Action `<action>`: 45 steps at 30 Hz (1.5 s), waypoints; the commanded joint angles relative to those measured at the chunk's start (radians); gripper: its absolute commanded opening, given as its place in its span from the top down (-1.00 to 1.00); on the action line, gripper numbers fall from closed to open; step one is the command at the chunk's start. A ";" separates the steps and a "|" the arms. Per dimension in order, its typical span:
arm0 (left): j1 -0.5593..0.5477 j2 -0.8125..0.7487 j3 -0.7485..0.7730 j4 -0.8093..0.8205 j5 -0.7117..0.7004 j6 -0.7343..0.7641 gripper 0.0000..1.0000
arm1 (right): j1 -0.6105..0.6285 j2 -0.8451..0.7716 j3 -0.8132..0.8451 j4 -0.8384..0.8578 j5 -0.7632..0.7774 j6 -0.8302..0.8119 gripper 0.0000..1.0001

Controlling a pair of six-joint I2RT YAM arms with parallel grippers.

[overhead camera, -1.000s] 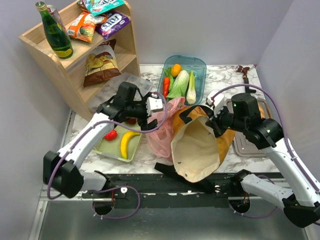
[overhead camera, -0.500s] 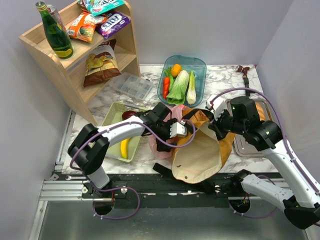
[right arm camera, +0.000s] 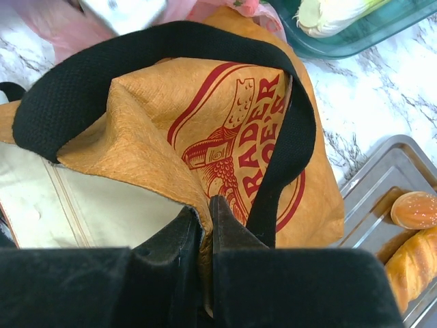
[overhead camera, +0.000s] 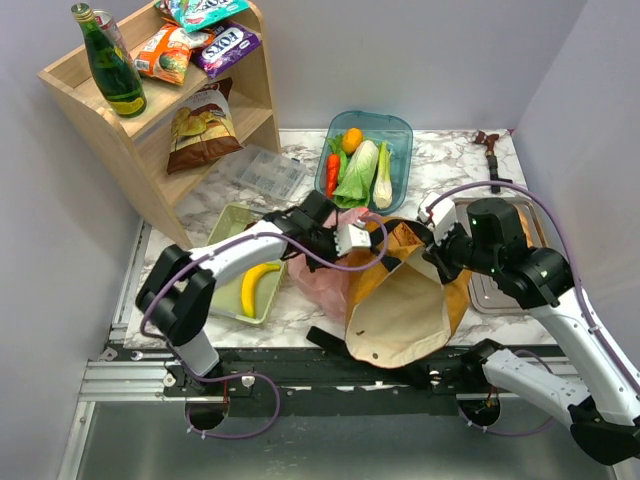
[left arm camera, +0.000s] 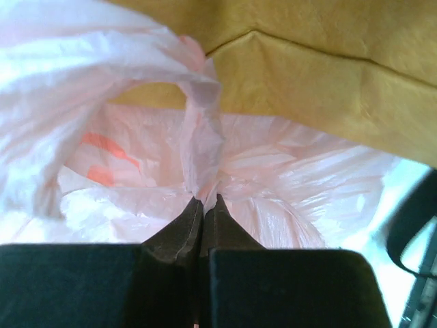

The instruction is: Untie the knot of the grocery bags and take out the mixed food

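- Your left end effector is pinched together on the knot, whose twisted pink strand rises straight ahead of the tips.
- The pink bag spreads just beyond those tips and to both sides, with the tote behind it.
- Your right end effector is clamped on the tote's rim, with the printed orange face ahead and the pale lining to its left.
- A black strap arcs ahead of it.
- The greens lie in a bin on the worktop, beyond both end effectors.
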 commanded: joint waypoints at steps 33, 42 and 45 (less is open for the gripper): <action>0.100 -0.041 0.077 -0.160 -0.166 0.297 -0.97 | -0.006 0.010 -0.049 0.004 -0.008 -0.002 0.99; 0.111 -0.019 0.162 -0.304 -0.005 0.285 0.80 | -0.007 0.013 -0.051 0.009 -0.022 0.011 0.99; 0.130 -0.155 0.201 -0.361 0.175 0.241 1.00 | -0.006 0.019 -0.053 0.036 -0.053 0.034 0.99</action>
